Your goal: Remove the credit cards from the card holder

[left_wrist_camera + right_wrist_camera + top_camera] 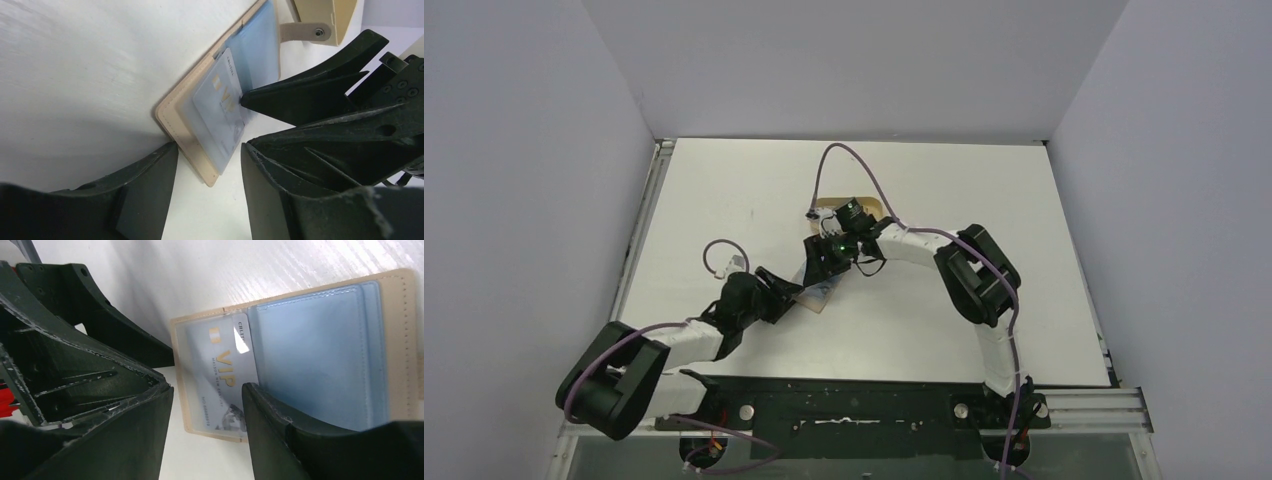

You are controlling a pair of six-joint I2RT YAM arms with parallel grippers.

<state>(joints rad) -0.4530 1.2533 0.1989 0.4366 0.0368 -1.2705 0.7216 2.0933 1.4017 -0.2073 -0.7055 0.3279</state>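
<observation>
Left wrist view: the holder (172, 122) lies open on the worktop (90, 75), centre of frame. One corner sits between my left claw's (209, 150) spread jaws, which grip nothing. The right claw (206, 390) is also parted and holds nothing; one fingertip (260, 400) presses the pale VIP card (220, 375), which sits in the holder's clear pocket. I see no second card in the blue pockets beside it. I judge extraction is only starting. Next I need to pin the holder and drag the card out sideways.
</observation>
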